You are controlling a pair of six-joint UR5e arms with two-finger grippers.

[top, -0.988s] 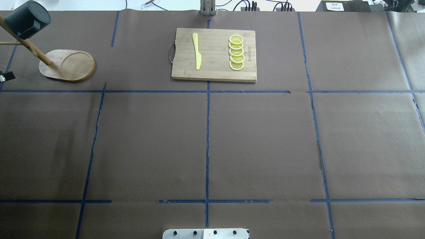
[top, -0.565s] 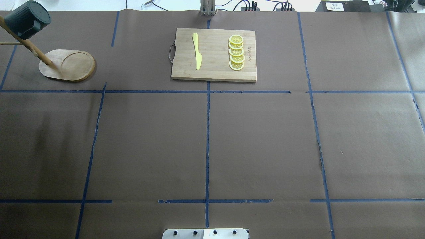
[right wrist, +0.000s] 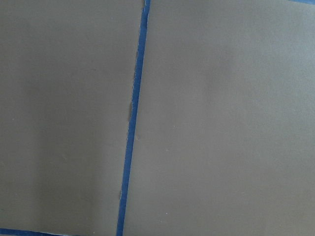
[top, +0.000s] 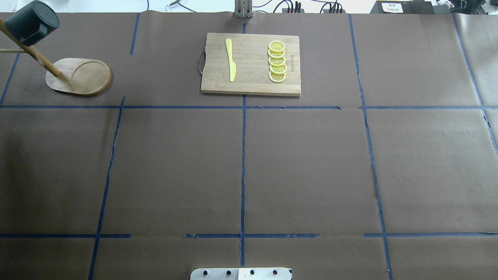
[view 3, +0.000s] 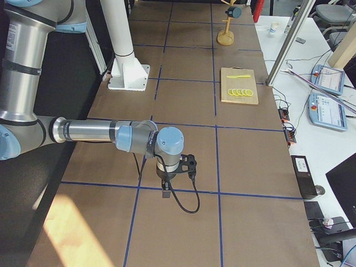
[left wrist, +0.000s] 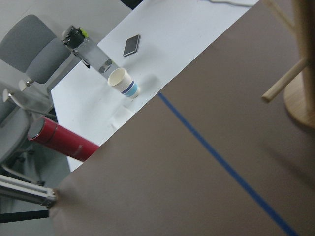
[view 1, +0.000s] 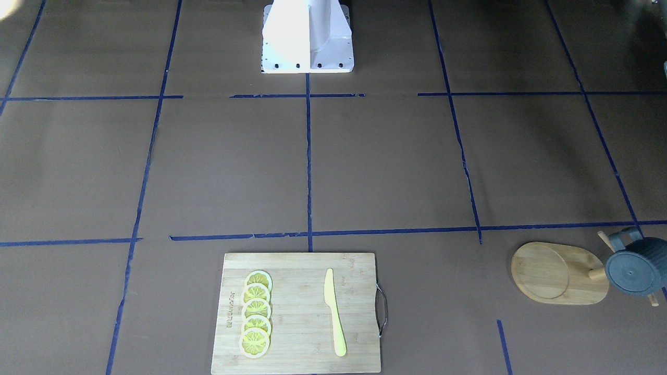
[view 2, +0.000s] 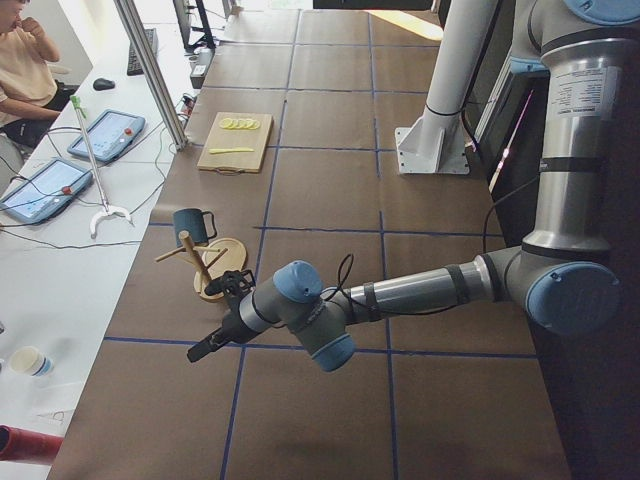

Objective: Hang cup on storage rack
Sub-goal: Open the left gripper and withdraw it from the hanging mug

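The small dark blue-grey ribbed cup (top: pixel 33 22) is hanging on the light wooden mug-tree storage rack (top: pixel 87 76), task apparently done, with the left end effector (view 2: pixel 205 348) and right end effector (view 3: pixel 166 191) hovering clear of it, open or closed impossible to tell.

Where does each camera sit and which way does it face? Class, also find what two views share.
Front-facing: across the table, facing the robot; its base shows, beyond the cutting board.
Overhead: behind the robot, looking forward-down; only base edge shows.
Exterior left: table's left end; left arm near.
Exterior right: table's right end; right arm near.
Left wrist: looks past the storage rack to the table edge; no fingers.
Right wrist: down at blue tape; no fingers.
Shared: front-facing and overhead both show the cup hung on the rack.
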